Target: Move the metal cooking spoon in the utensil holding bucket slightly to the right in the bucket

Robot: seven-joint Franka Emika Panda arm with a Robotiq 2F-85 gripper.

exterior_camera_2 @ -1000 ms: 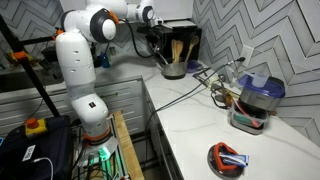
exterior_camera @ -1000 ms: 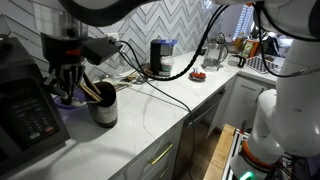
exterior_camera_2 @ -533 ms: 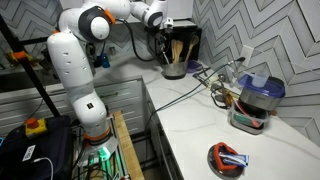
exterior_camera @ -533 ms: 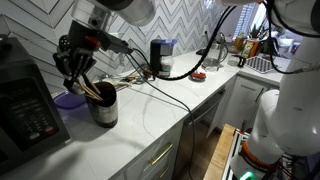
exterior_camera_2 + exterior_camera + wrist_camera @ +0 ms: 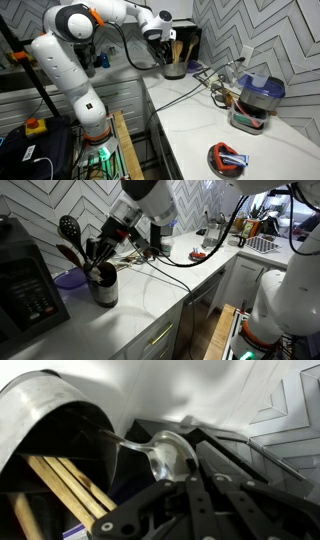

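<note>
The metal spoon [image 5: 170, 455] stands in the bucket [image 5: 104, 288] on the counter [image 5: 150, 298], beside a bowl [image 5: 66, 279].

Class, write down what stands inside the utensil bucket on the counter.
Inside the bucket: a metal spoon, wooden handles and a black slotted spoon. The bucket wall and the gripper hide their lower ends.

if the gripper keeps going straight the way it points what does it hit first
Probably the utensil bucket: the metal spoon is already held in the gripper, with wooden utensils beside it in the bucket. Depth is unclear.
</note>
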